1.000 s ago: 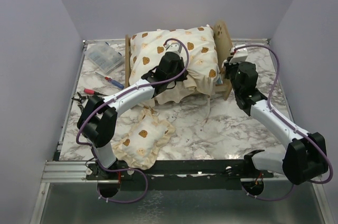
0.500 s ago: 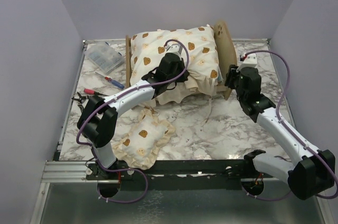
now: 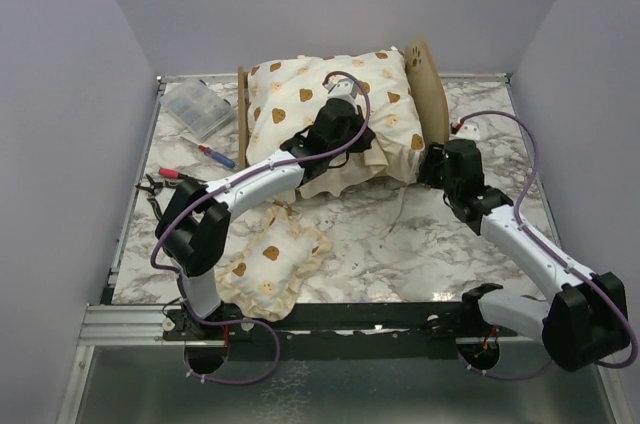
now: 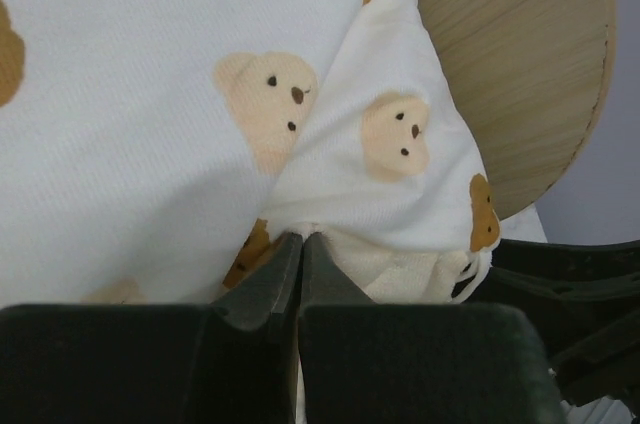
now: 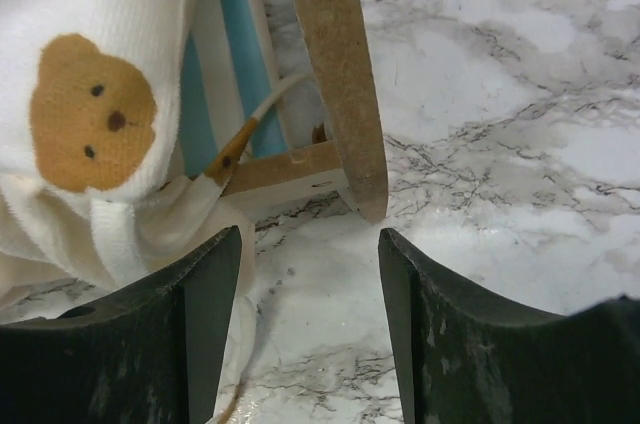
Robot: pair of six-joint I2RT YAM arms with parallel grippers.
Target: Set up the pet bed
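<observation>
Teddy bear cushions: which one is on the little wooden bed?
The big cushion, piled on the pet bed at the back. The small pillow is not on the bed: it lies flat on the table, nearer the arms' bases.

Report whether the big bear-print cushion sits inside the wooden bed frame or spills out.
Spilling out: the cream bear-print ruffled cushion overhangs the plywood bed frame on its near side, ruffle reaching the marble table.

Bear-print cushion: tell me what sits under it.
The cushion lies on the wooden bed. At one corner, the right wrist view shows the bed's blue-and-white striped base beneath it. The rest of the base is covered.
</observation>
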